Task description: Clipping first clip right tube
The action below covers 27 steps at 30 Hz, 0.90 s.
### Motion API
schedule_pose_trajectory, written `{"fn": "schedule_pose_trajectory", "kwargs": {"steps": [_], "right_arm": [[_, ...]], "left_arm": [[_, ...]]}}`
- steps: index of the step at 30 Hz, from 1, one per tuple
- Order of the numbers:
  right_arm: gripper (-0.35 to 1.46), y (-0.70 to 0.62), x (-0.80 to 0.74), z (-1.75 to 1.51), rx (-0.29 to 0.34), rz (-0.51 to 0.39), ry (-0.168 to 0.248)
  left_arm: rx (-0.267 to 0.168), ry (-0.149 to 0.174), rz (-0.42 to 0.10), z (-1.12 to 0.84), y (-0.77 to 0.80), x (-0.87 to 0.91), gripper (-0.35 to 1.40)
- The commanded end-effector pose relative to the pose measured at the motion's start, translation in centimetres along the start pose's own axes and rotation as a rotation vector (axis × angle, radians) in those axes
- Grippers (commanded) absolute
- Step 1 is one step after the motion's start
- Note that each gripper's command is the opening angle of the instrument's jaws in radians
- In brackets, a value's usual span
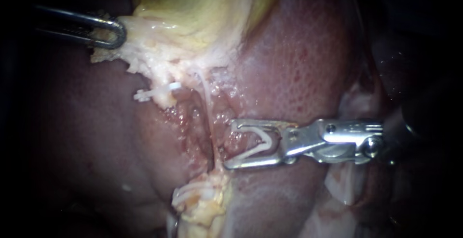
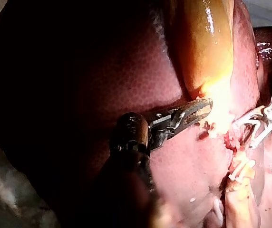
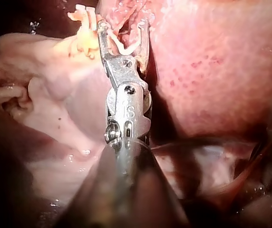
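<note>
Gripping an open clip (image 1: 260, 144), right instrument (image 1: 229, 144) has the thin tube (image 1: 206, 93) just ahead of its jaws. Tube looks soft, slippery, fragile; straddle it mid-span.

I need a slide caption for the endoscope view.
Right instrument holds an open white clip beside the thin tube; left instrument grips pale tissue.

One left tool (image 1: 115, 33), one right tool (image 1: 230, 144), one liver (image 1: 299, 64), one gallbladder (image 1: 193, 6), one tube (image 1: 206, 91), perhaps three clips (image 1: 266, 139) (image 1: 156, 92) (image 1: 185, 194)
</note>
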Motion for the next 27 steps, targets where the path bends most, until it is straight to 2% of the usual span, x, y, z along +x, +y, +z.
{"fn": "schedule_pose_trajectory", "kwargs": {"steps": [1, 5, 9, 14, 16, 18, 20, 22, 27], "right_arm": [[0.49, 0.00, -0.01, 0.04, 0.014, 0.005, -0.004], [0.49, 0.02, -0.05, 0.19, 0.073, 0.019, -0.020], [0.49, 0.00, -0.06, 0.29, 0.135, 0.016, -0.014], [0.48, -0.13, -0.01, 0.31, 0.239, 0.015, 0.050], [0.46, -0.23, 0.00, 0.31, 0.283, 0.018, 0.084], [0.46, -0.31, 0.02, 0.31, 0.314, 0.013, 0.102], [0.45, -0.40, 0.03, 0.29, 0.312, 0.010, 0.117], [0.44, -0.49, 0.04, 0.28, 0.284, 0.011, 0.127], [0.37, -0.53, 0.06, 0.26, 0.284, 0.036, 0.126]], "left_arm": [[0.000, 0.000, 0.000, 0.00, 0.00, 0.00, -0.35], [0.003, 0.001, 0.000, 0.00, 0.00, 0.00, -0.35], [0.003, 0.001, 0.001, 0.00, -0.01, 0.00, -0.35], [0.003, 0.001, 0.001, 0.00, -0.01, -0.01, -0.35], [0.003, 0.001, 0.001, 0.00, -0.01, -0.01, -0.35], [0.003, 0.001, 0.001, 0.00, -0.01, -0.01, -0.35], [0.003, 0.001, 0.001, 0.00, -0.01, -0.01, -0.35], [0.003, 0.001, 0.001, 0.00, -0.02, -0.01, -0.35], [0.003, 0.001, 0.002, 0.00, -0.02, -0.02, -0.35]]}}
